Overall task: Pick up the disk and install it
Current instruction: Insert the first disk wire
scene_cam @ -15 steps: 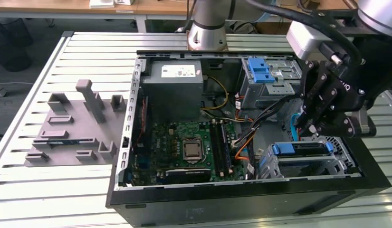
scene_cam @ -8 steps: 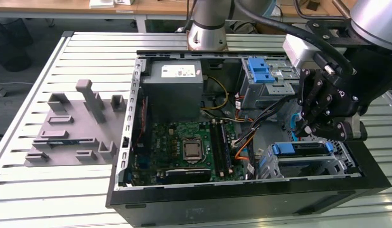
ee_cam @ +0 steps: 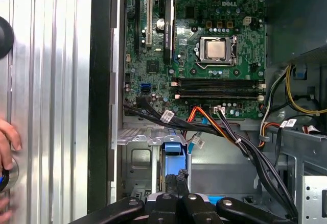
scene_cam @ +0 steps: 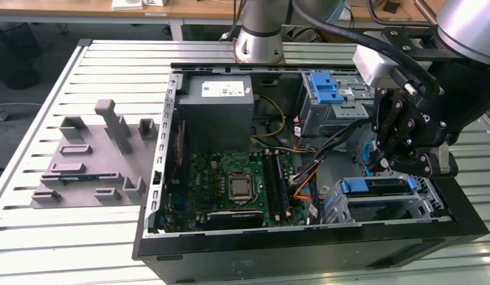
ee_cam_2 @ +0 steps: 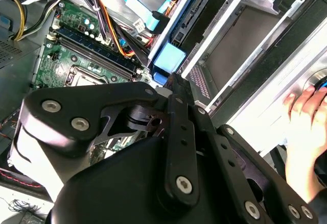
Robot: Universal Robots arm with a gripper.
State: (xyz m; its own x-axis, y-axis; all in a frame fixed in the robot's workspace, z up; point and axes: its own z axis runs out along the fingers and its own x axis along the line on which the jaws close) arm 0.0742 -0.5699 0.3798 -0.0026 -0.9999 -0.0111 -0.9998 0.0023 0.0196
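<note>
Case (scene_cam: 308, 249), open, lies on the slatted table (scene_cam: 110, 59) in the exterior view, motherboard (scene_cam: 228, 184) facing up and the grey power supply (scene_cam: 217, 110) beside it. The arm comes in from the exterior view's right, and my pincer (scene_cam: 381, 165) hangs inside the case, just above the metal cage (scene_cam: 423, 205) at that same side. The disk (scene_cam: 378, 186) sits in that cage, blue rail end toward the motherboard, directly under the pincer; I cannot tell whether they touch. A blue latch (scene_cam: 324, 89) tops the other bay farther back. A grey fixture (scene_cam: 86, 160) lies on the table at the exterior view's left, well apart from the case.

In the second wrist view the pincer (ee_cam_2: 172, 80) has its fingers pressed together into one dark bar, with nothing between them that I can see, the tips just beside a blue tab (ee_cam_2: 168, 59) at the cage edge. A person's hand (ee_cam_2: 306, 114) rests on the table outside the case wall.

In the first wrist view the fingertips (ee_cam: 171, 182) again sit side by side with no gap, near the blue tab (ee_cam: 173, 145). Black and orange cables (ee_cam: 214, 127) cross between the cage and the motherboard (ee_cam: 194, 45). The hand (ee_cam: 7, 142) lies on the table slats (ee_cam: 51, 81).
</note>
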